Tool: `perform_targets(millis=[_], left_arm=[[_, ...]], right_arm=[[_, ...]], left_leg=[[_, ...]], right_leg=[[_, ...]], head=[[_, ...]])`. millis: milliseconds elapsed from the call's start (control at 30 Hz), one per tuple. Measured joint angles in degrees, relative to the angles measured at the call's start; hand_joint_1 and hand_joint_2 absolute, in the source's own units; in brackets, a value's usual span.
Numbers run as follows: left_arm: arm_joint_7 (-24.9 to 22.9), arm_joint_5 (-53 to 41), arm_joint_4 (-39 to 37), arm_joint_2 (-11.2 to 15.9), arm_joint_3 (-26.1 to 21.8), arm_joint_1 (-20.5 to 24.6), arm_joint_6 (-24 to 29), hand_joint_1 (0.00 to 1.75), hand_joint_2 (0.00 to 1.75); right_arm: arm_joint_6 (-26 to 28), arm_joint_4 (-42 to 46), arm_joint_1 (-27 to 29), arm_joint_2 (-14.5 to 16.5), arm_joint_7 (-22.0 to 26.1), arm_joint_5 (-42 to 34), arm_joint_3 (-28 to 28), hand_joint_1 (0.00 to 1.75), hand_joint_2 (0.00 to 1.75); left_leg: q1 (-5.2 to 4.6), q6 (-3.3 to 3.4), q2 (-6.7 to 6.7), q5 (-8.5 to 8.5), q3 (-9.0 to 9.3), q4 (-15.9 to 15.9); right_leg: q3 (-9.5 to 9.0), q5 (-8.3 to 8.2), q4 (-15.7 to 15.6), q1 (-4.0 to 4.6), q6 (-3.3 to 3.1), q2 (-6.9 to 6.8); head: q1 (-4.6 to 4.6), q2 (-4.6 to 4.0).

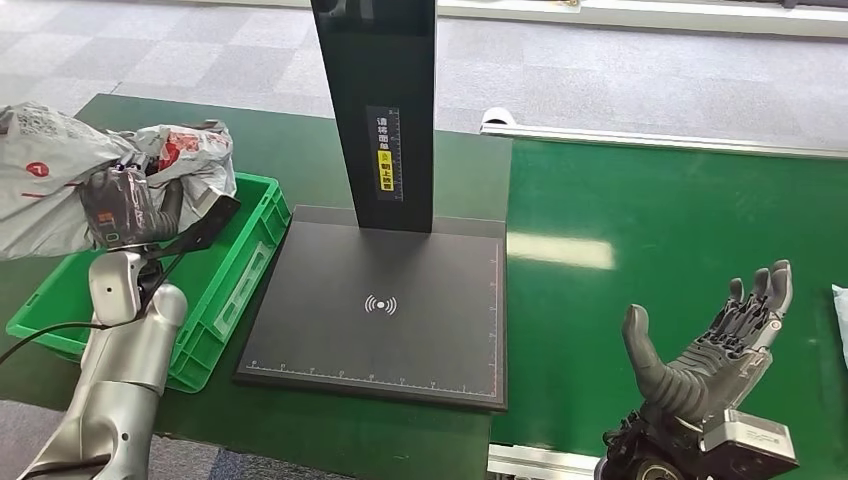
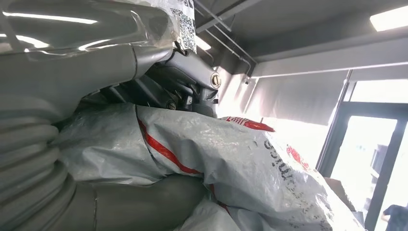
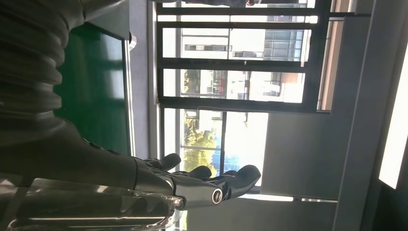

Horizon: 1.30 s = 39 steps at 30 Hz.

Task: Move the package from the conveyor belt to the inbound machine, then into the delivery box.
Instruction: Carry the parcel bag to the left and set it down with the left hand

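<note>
The left hand (image 1: 125,205) grips a crumpled grey plastic mailer package with red print (image 1: 60,170), dark fingers wrapped around its middle, wrist bent up from the silver forearm that rises from the 7 o'clock corner of the head view. The package hangs in the air over the far end of the green plastic delivery crate (image 1: 245,262), at about 9 to 10 o'clock of the scene, not resting on the crate floor as far as can be told. In the left wrist view the package (image 2: 231,159) bulges between the thick grey thumb and the darker fingers (image 2: 192,91), held tight; a QR label shows at its edge.

The black flat inbound scanner platform with a white wireless symbol (image 1: 380,305) sits at centre, just beside the crate at its 3 o'clock side, with a black upright post (image 1: 385,110) at 12 o'clock carrying a yellow-marked label.

The right hand (image 1: 715,345) is at 4 o'clock, palm up, fingers spread and pointing away, thumb out, holding nothing, raised over the green conveyor belt surface (image 1: 660,210). The right wrist view shows its fingers (image 3: 211,185) extended and apart. A pale object edge (image 1: 840,320) pokes in at 3 o'clock on the belt; cannot tell what it is.
</note>
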<state>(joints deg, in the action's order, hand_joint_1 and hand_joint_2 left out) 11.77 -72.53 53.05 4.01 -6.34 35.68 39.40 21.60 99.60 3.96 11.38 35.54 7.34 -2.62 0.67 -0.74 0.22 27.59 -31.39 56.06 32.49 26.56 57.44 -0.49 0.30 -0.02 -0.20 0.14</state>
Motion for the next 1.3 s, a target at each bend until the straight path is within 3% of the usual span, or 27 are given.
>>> perform_targets(millis=[133, 300, 333, 433, 467, 633, 967, 1067, 1233, 1300], left_arm=[[-1.8, -2.5, -4.0, 0.3, 0.0, 2.0, -1.7, 1.72, 1.75], [-5.5, -5.7, -13.5, 0.7, 0.9, 7.9, -3.4, 1.63, 1.75], [-6.9, -6.2, -15.2, 0.7, 1.1, 9.2, -3.5, 1.4, 1.75], [-12.8, -7.8, -19.9, 1.1, 1.5, 12.4, -3.2, 0.18, 1.75], [-14.5, -8.3, -21.2, 1.3, 1.5, 13.2, -2.9, 0.0, 1.75], [-13.6, -7.0, -24.1, 1.8, 1.5, 14.8, -0.1, 0.0, 1.75], [-10.8, -1.9, -25.0, 1.0, 1.4, 15.6, -0.5, 0.0, 1.75], [-5.6, 5.8, -25.4, 0.4, 0.3, 15.8, -4.8, 0.0, 1.75], [8.6, 28.0, -22.2, -2.6, -1.8, 14.0, -17.4, 0.0, 1.75], [10.2, 33.6, -19.1, -3.9, -1.6, 12.3, -19.8, 0.0, 1.75]], right_arm=[[-0.1, 0.0, 0.0, -0.2, -0.3, 0.1, -0.1, 0.0, 1.75], [-0.2, -0.1, 0.0, -0.5, -0.7, 0.1, -0.1, 0.0, 1.75], [0.0, -0.1, 0.1, -0.5, -0.7, 0.1, -0.1, 0.0, 1.75], [0.7, -0.1, 0.4, -0.7, -0.9, 0.2, -0.1, 0.0, 1.75], [1.0, -0.2, 0.6, -0.8, -1.0, 0.2, -0.1, 0.0, 1.75], [2.1, -0.6, 1.1, -1.2, -1.2, -0.1, -0.6, 0.0, 1.75], [3.0, -1.2, 2.5, -2.0, -2.5, -1.4, -0.7, 0.0, 1.75], [3.3, -1.3, 2.9, -2.1, -3.0, -1.7, -0.6, 0.0, 1.75], [2.8, -1.3, 3.5, -2.2, -3.4, -1.6, -0.2, 0.0, 1.75], [2.5, -1.2, 3.9, -2.2, -3.4, -1.5, 0.1, 0.0, 1.75]], left_leg=[[0.0, 0.0, 0.0, 0.0, -0.01, 0.0], [0.01, -0.02, -0.04, -0.03, -0.01, 0.0], [0.01, -0.03, -0.03, -0.03, -0.01, 0.0], [0.01, -0.03, 0.03, -0.03, -0.01, 0.0], [0.01, -0.03, 0.03, -0.03, -0.02, 0.0], [0.01, -0.03, 0.01, -0.03, -0.07, 0.0], [0.01, -0.03, 0.01, -0.03, -0.06, 0.0], [0.01, -0.03, 0.01, -0.03, -0.06, 0.0], [-0.01, -0.03, -0.01, -0.02, -0.08, 0.0], [-0.02, -0.02, 0.03, -0.01, -0.09, 0.0]], right_leg=[[0.04, 0.0, 0.0, 0.0, 0.0, -0.01], [0.02, -0.02, 0.0, 0.01, 0.0, -0.01], [0.02, -0.02, 0.0, 0.01, 0.0, -0.01], [0.04, -0.03, 0.0, 0.01, 0.0, 0.02], [0.05, -0.03, 0.0, 0.01, 0.0, 0.02], [0.09, -0.01, 0.0, 0.01, -0.01, 0.01], [0.1, -0.02, 0.0, 0.01, 0.0, 0.01], [0.11, -0.02, 0.0, 0.01, -0.01, 0.01], [0.1, -0.02, 0.0, -0.01, 0.0, 0.01], [0.11, -0.02, 0.0, -0.02, 0.0, 0.02]], head=[[0.0, -0.01], [0.0, -0.01], [0.01, -0.01], [-0.01, -0.01], [-0.01, -0.01], [-0.01, -0.01], [-0.01, 0.0], [-0.01, 0.0], [0.0, -0.01], [0.01, -0.01]])
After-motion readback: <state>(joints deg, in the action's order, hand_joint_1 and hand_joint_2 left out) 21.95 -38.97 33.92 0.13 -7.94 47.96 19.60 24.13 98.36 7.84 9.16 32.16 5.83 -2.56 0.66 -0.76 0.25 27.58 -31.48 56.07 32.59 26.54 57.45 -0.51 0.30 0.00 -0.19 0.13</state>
